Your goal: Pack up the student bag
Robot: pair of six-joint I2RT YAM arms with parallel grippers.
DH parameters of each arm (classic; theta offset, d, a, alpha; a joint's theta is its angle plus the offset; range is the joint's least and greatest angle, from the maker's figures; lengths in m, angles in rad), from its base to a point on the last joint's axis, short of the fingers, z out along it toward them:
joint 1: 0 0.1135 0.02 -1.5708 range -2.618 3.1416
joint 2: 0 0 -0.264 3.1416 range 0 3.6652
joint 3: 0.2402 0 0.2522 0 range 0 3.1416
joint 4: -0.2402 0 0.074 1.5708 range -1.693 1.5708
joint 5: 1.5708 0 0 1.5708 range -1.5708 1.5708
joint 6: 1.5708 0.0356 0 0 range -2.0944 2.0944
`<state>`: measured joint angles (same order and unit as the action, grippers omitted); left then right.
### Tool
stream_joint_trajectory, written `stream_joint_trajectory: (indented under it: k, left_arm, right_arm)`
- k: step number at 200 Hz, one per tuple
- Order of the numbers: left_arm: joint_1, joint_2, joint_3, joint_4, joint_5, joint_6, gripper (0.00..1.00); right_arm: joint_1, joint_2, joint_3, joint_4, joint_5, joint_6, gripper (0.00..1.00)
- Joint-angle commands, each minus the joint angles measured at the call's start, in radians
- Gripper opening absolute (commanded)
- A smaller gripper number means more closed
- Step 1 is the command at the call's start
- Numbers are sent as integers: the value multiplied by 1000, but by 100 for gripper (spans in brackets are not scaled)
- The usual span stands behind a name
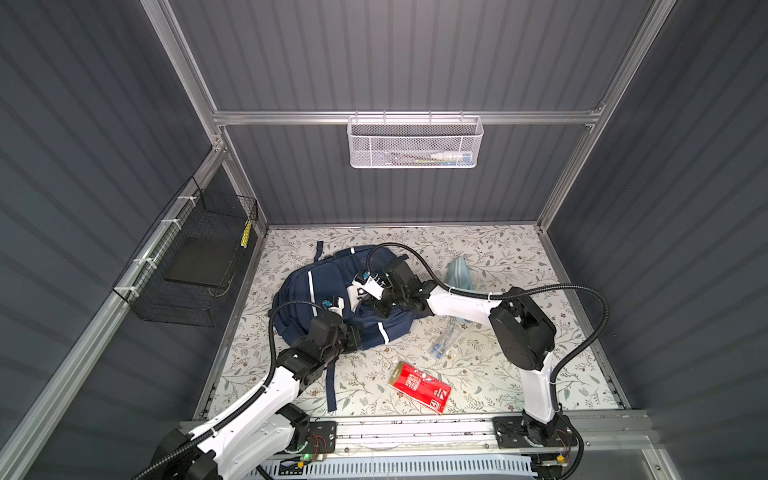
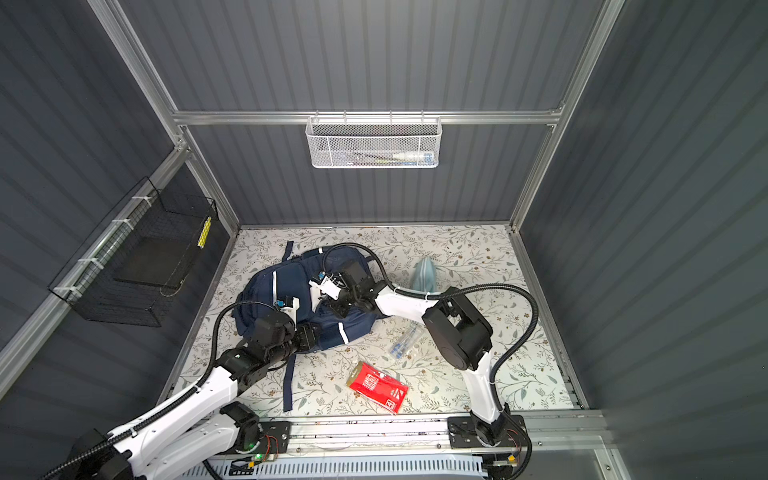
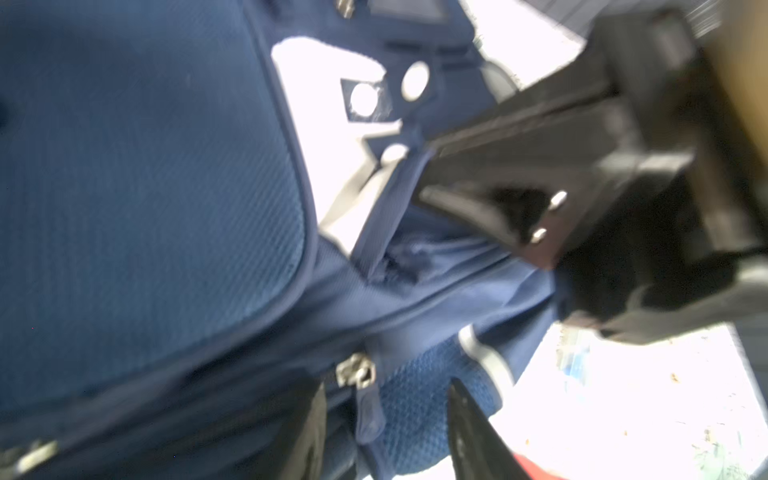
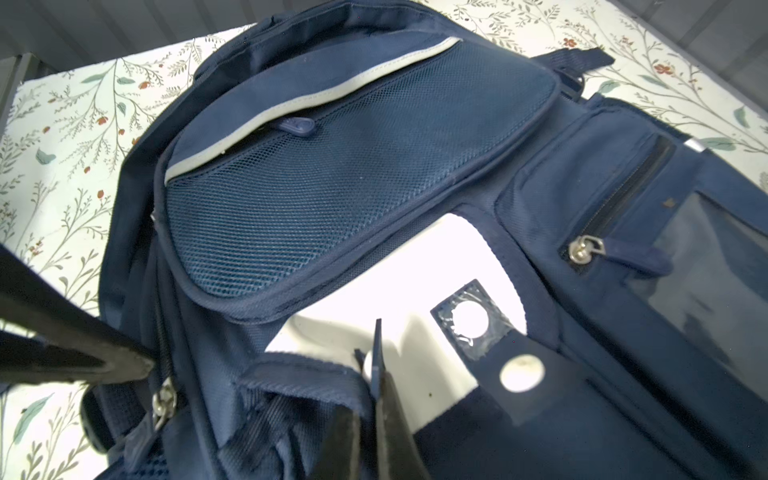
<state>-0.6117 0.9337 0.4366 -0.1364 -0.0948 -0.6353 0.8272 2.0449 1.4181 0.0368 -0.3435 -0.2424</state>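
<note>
The student bag (image 1: 299, 286) (image 2: 286, 278), a navy backpack with white stripes, lies flat on the floral table in both top views. My left gripper (image 1: 356, 337) (image 3: 386, 432) is at the bag's near edge. It is open, and a zip pull (image 3: 368, 411) hangs loose between its fingers. My right gripper (image 1: 379, 309) (image 4: 372, 399) reaches over the bag's middle beside the white patch (image 4: 399, 291). It is shut on a navy fabric flap (image 4: 299, 374) of the bag. One black finger (image 4: 83, 345) of the left gripper shows in the right wrist view near a zip slider (image 4: 164, 399).
A red packet (image 1: 419, 386), a clear pouch of pens (image 1: 444, 343) and a light-blue pouch (image 1: 459, 272) lie on the table right of the bag. A white mesh basket (image 1: 415, 143) hangs on the back wall. A black wire basket (image 1: 195, 257) is on the left wall.
</note>
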Motion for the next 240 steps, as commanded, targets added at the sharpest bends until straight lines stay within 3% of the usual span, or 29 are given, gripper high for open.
stream_joint_trajectory:
  k: [1, 31, 66, 91, 110, 131, 168, 202, 240]
  left_arm:
    - [-51, 80, 43, -88, -112, -97, 50]
    - [-123, 170, 81, -146, -251, -158, 49]
    - [-123, 273, 138, -132, -322, -93, 43]
    - [-123, 304, 163, -77, -296, -61, 27]
    - [-123, 330, 190, -107, -295, -59, 2]
    - [-120, 297, 184, -135, -279, -81, 0]
    - [-80, 193, 148, -161, -195, -94, 0]
    - [-56, 153, 139, -107, -83, -90, 0]
    - [-54, 144, 205, -158, -50, -73, 0]
  right_arm:
    - [-19, -5, -22, 22, 55, 41, 0]
    - [-20, -9, -42, 36, 56, 59, 0]
    - [-17, -16, -57, 51, 31, 73, 0]
    - [-17, -23, -76, 55, 28, 82, 0]
    - [-17, -36, -93, 50, 44, 86, 0]
    - [-17, -66, -125, 23, 101, 61, 0]
    - [-17, -179, -226, -24, 223, -87, 36]
    - [4, -277, -333, 34, 91, -163, 49]
    - [90, -231, -325, 118, 60, -190, 55]
